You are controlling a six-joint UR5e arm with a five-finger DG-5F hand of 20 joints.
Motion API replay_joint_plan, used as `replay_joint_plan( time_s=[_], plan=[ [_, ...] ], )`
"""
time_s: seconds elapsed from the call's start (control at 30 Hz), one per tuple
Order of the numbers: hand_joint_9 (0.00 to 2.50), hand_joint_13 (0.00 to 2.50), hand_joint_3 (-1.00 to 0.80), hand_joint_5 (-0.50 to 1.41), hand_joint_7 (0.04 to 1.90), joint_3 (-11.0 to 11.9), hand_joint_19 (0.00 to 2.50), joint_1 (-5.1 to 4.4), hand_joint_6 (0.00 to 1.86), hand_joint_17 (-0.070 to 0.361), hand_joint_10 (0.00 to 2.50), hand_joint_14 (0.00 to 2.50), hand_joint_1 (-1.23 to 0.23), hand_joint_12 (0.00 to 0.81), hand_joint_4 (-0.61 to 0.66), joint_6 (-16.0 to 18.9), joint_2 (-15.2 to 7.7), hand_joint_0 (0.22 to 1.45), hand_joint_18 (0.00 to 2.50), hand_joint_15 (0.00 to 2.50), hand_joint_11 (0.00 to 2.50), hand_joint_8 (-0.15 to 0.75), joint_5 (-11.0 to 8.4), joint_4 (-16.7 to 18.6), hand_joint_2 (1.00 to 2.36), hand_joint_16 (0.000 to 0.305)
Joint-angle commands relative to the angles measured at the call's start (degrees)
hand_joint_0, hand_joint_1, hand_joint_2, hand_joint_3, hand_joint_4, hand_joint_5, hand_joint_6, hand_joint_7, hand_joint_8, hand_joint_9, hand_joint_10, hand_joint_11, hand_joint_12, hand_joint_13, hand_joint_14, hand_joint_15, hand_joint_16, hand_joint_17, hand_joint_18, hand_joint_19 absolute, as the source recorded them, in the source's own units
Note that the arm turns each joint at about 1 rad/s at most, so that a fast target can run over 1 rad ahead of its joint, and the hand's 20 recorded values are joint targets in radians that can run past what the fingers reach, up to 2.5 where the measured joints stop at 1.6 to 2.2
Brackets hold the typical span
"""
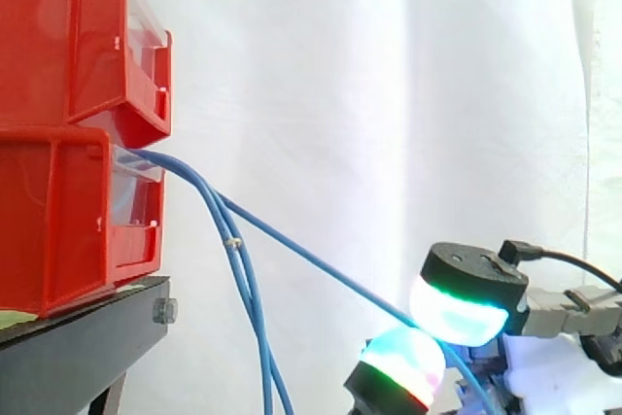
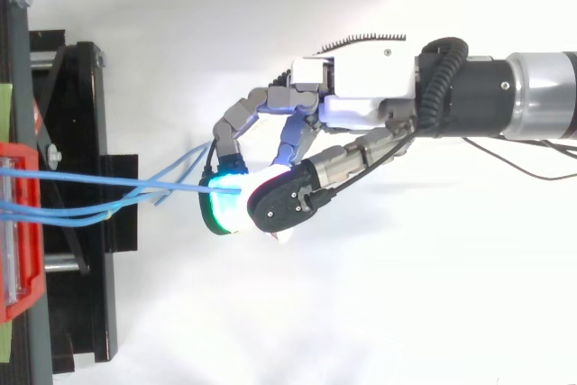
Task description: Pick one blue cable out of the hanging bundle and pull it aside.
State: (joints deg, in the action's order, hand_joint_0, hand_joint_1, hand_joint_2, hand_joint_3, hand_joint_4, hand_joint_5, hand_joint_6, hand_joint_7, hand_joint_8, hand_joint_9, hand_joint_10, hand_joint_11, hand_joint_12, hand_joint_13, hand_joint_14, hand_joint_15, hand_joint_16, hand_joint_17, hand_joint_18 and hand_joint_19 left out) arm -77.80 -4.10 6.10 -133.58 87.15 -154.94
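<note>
My hand (image 2: 361,87) comes in from the right, fingers curled, and is clamped on one thin blue cable (image 1: 311,258): it's pinched btw. two glowing pads (image 1: 457,310), the upper cyan w/ a green rim, the lower cyan w/ green and red at its edge. That cable runs taut on a downward slant from the stacked red plastic bins (image 1: 78,36) at left to my pads, well apart from the rest of the hanging bundle of blue cables (image 1: 251,289). The bundle leaves the same gap btw. upper and lower bin, curves over and drops nearly straight down just beside the black metal stand (image 1: 87,337) under the bins. A small pale clip sits on the bundle near its top. From above, the pinched cable goes approx. level from the bin front into my pads. White curtain (image 1: 369,65) behind it all.
</note>
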Motion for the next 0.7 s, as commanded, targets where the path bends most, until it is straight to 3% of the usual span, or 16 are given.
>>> replay_joint_plan(
  time_s=[0.0, 0.23, 0.67],
  plan=[
    [1.24, 1.08, -0.01, -0.05, 1.14, -1.83, 0.4, -0.21, 0.92, 0.135, 0.02, 0.02, -0.86, 0.306, -0.13, 0.05, -0.01, 0.54, 0.9, 0.52, 0.5, 0.29, -0.75, 1.93, 1.35, 0.06],
    [1.24, 1.08, -0.01, -0.05, 1.14, -4.82, 0.4, -0.73, 0.91, 0.136, 0.02, 0.02, -0.86, 0.306, -0.13, -0.03, -0.01, 0.54, 0.9, 0.52, 0.51, 0.29, -3.39, 7.9, 1.35, 0.06],
    [1.24, 1.08, -0.01, -0.05, 1.15, -4.82, 0.4, -1.09, 0.91, 0.135, 0.02, 0.02, -0.86, 0.304, -0.12, -0.3, -0.1, 0.54, 0.9, 0.52, 0.51, 0.289, -3.48, 7.2, 1.36, 0.06]
  ],
)
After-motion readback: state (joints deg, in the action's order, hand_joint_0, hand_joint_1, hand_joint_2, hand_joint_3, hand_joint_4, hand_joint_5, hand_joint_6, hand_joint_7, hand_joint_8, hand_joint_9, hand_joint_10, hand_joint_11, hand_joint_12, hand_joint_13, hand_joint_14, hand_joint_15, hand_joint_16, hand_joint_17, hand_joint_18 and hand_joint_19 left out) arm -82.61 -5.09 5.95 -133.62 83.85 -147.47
